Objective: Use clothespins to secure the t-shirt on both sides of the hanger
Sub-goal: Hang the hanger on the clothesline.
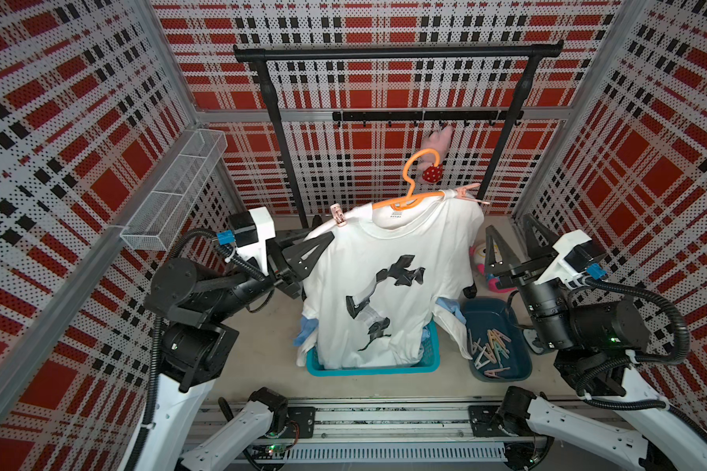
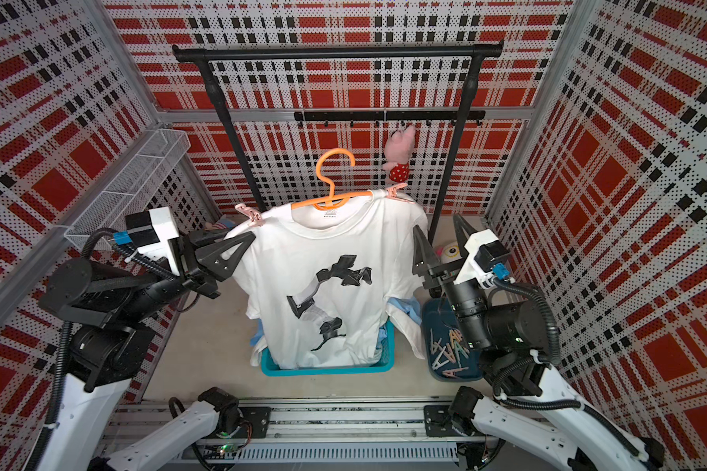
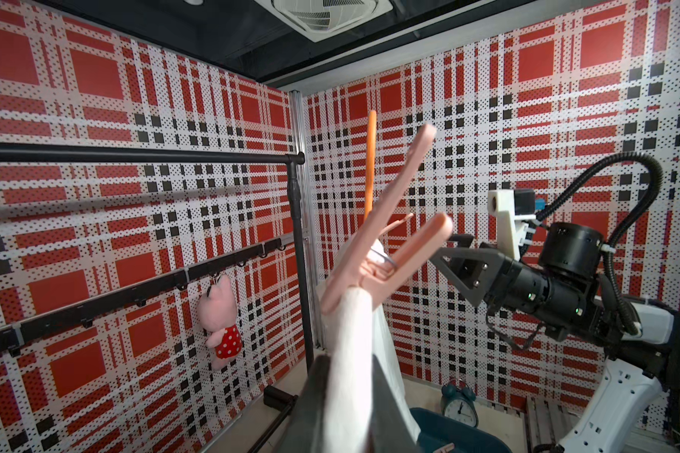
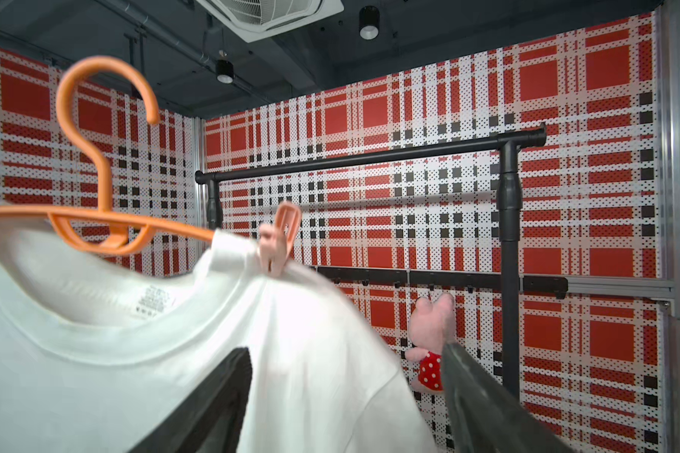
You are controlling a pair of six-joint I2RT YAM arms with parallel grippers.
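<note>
Pins (image 1: 339, 215) are clamping the shirt (image 1: 384, 285) at both shoulders; left gripper (image 1: 324, 244) is pinching one shoulder, right gripper (image 1: 510, 228) is gaping empty near its pin.

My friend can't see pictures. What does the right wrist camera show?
A white t-shirt hangs on an orange hanger, with a pink clothespin clipped on its shoulder. Behind it are a black rack and a pink plush toy against red plaid walls.

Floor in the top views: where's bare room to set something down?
Bare: floor between left arm and teal basket, plus the strip between basket and front rail. Crowded right of the basket: tray of clothespins, toy, right arm.
</note>
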